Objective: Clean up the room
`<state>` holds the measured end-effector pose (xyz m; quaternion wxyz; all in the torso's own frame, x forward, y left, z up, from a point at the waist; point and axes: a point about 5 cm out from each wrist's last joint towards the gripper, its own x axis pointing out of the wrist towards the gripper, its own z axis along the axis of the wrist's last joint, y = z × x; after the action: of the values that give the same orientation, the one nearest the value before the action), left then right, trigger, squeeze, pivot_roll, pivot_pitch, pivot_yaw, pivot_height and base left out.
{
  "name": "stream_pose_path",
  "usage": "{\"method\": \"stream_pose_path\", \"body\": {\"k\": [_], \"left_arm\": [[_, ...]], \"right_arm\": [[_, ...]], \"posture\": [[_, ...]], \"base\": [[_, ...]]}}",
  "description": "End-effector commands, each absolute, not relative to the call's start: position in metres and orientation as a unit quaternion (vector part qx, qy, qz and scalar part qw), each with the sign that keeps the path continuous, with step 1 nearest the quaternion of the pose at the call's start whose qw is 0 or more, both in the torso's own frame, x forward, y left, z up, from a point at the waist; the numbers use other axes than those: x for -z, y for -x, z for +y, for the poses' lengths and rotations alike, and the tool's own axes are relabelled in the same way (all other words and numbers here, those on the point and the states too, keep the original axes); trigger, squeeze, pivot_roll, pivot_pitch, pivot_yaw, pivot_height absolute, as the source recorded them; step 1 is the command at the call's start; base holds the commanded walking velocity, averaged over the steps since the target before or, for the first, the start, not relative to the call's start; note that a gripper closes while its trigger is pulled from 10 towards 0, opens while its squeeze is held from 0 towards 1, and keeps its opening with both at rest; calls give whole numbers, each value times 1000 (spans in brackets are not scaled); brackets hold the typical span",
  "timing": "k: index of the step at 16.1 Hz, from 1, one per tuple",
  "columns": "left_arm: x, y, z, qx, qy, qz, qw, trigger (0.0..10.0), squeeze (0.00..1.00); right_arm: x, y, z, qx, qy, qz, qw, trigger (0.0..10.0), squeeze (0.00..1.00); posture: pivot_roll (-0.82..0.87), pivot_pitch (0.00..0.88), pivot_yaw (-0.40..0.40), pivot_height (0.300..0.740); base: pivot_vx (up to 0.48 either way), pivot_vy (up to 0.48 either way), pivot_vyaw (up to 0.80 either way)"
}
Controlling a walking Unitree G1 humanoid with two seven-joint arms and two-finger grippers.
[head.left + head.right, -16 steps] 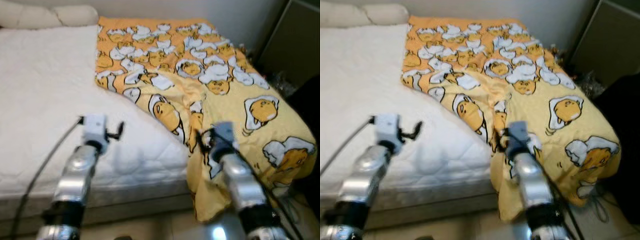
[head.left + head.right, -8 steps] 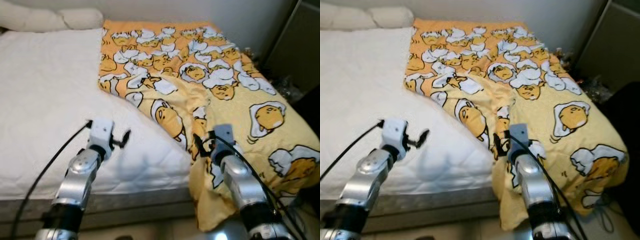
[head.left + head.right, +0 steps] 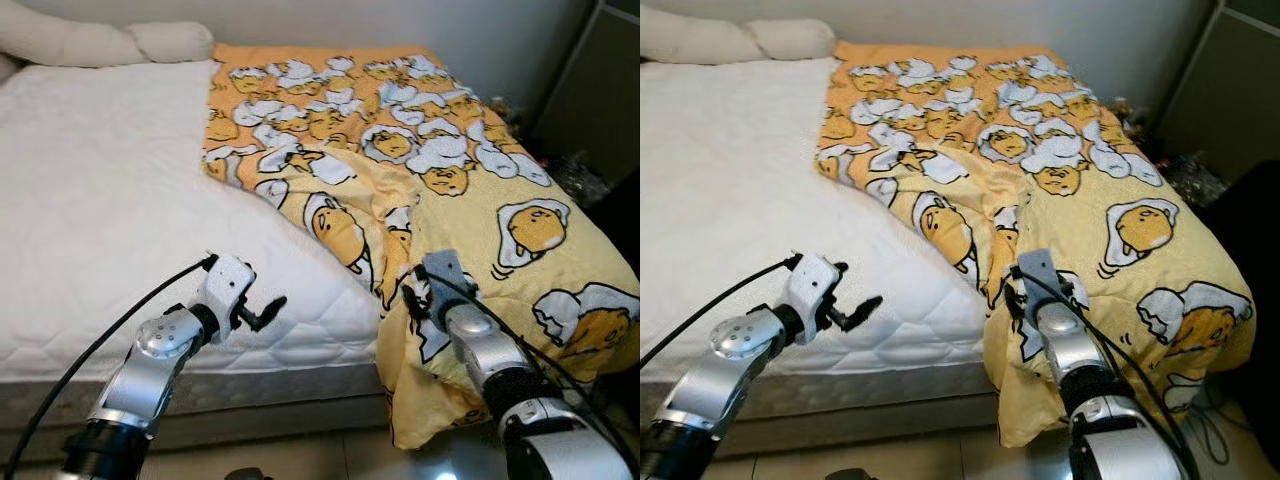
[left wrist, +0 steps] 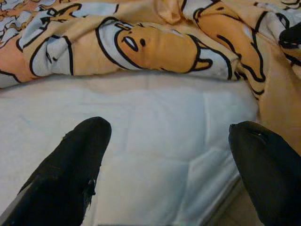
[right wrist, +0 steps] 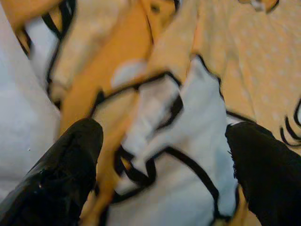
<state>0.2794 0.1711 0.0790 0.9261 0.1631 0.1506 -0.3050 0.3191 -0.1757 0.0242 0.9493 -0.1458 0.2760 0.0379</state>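
A yellow-orange blanket [image 3: 440,170] printed with cartoon eggs covers the right half of the bed and hangs over its near right corner. The bare white mattress [image 3: 100,200] takes up the left half. My left gripper [image 3: 264,311] hovers open over the mattress's near edge, left of the blanket's folded border [image 4: 155,47]; its fingers [image 4: 80,155] stand wide apart with nothing between them. My right gripper [image 3: 411,297] is open right at the blanket's hanging fold, and in the right wrist view the printed cloth [image 5: 178,117] lies between its spread fingers [image 5: 70,160].
Two pale pillows [image 3: 110,42] lie at the head of the bed against the wall. A dark cabinet [image 3: 600,90] and some small clutter [image 3: 575,175] stand to the right of the bed. Tiled floor [image 3: 330,455] runs below the bed's front edge.
My left gripper has moved lower and to the right, toward the mattress's near edge. The right gripper has stayed at the blanket fold. The camera has shifted slightly.
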Motion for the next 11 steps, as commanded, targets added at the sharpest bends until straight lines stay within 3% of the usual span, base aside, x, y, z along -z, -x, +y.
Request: {"method": "stream_pose_path", "body": {"k": [1, 2, 3, 4, 11], "left_arm": [[-82, -278, 170, 321, -174, 152, 918, 10000, 0], [-83, -276, 171, 336, -178, 158, 911, 10000, 0], [-84, -273, 171, 356, -179, 165, 902, 10000, 0], [-85, -270, 172, 375, -179, 171, 893, 10000, 0], [-92, -261, 183, 398, -187, 185, 879, 10000, 0]], "right_arm": [[-28, -323, -181, -26, 153, 275, 949, 10000, 0], [-25, -323, -183, -22, 129, 282, 950, 4118, 0], [-23, -322, -184, -25, 120, 292, 949, 667, 0], [-20, -320, -187, -24, 123, 301, 945, 0, 0], [-16, -317, -191, -42, 96, 314, 944, 0, 0]], "posture": [[99, 0, -21, 740], [99, 0, -18, 740], [103, 0, -13, 740], [105, 0, -9, 740], [164, 0, 3, 740]], "base": [[0, 0, 0], [0, 0, 0], [0, 0, 0], [0, 0, 0], [0, 0, 0]]}}
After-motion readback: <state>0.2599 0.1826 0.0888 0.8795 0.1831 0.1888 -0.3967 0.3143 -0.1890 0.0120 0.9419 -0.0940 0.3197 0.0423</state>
